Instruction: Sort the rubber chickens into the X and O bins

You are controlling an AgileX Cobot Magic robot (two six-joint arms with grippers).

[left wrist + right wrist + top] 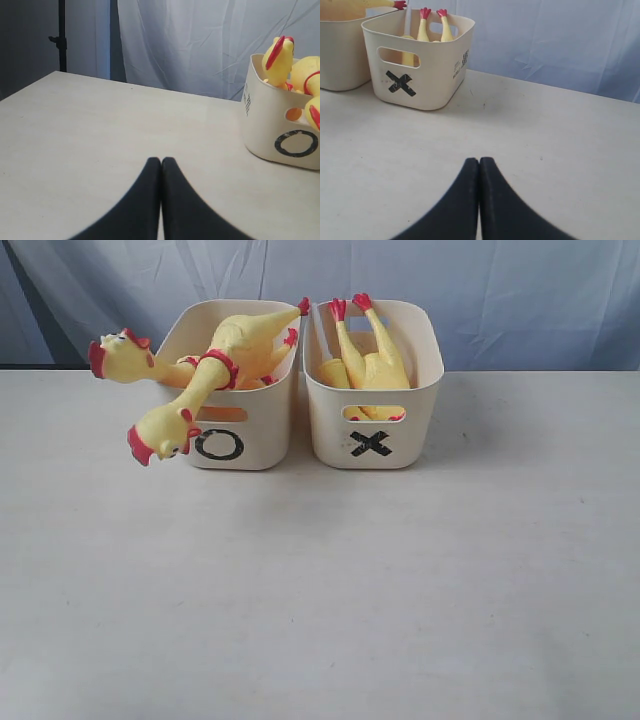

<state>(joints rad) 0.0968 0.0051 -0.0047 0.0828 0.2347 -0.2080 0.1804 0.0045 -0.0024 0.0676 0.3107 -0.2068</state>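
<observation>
Exterior view, table: holds both tubs at its far side.
O bin: left; two rubber chickens, necks overhanging the rim, likely too long to fit.
X bin: right; upended chickens, feet up.
Left gripper, right gripper: closed, empty, well apart from the tubs; sorting looks finished.

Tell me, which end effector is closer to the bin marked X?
Right, likely. The right end effector faces the X bin; the left end effector faces only the O bin, which stands between it and the X bin.
</observation>
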